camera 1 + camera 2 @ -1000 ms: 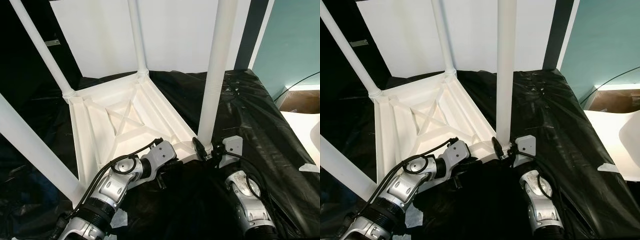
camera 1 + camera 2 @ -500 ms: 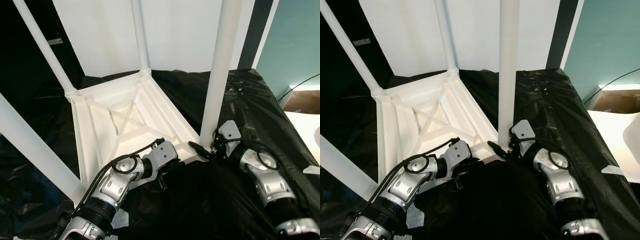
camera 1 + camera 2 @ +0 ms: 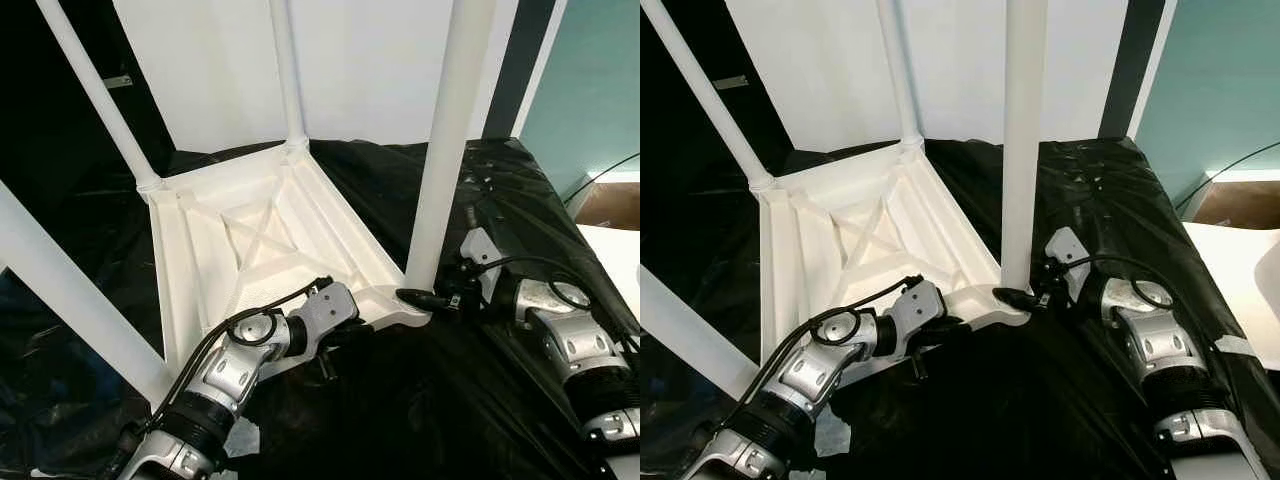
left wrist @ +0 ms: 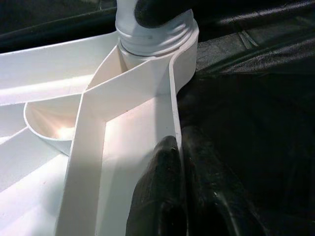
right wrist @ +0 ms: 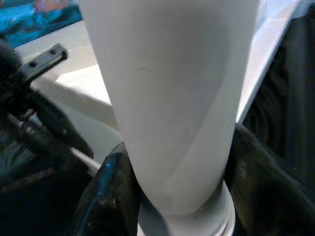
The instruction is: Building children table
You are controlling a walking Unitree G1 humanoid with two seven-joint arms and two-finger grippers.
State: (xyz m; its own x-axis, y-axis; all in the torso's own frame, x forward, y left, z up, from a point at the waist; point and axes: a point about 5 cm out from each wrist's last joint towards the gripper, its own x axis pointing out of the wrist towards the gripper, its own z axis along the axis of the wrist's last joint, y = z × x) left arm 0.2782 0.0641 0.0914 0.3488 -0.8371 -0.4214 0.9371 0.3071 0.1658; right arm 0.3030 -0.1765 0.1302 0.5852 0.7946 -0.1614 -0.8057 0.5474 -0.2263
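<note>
A white children's table point(image 3: 262, 248) lies upside down on black sheeting, with its legs pointing up. My right gripper point(image 3: 418, 297) is shut around the base of the near right leg point(image 3: 446, 150), where the leg meets its corner socket. In the right wrist view its two black fingers point(image 5: 110, 192) hug the leg point(image 5: 172, 98) on both sides. My left gripper point(image 4: 179, 145) is shut on the table's front rim point(image 4: 173, 93), one finger inside the rim and one outside. In the eye views the left wrist point(image 3: 325, 312) sits just left of that corner.
Black plastic sheeting point(image 3: 500, 190) covers the work surface, which drops off at the right. A white panel point(image 3: 360, 70) stands behind it. The other legs point(image 3: 95, 95) slant up to the left and at the back. A teal wall point(image 3: 600, 80) and a cable are at right.
My right arm has swung from in front of the leg round to its right side, keeping the gripper at the leg's base. The left arm and table stay put.
</note>
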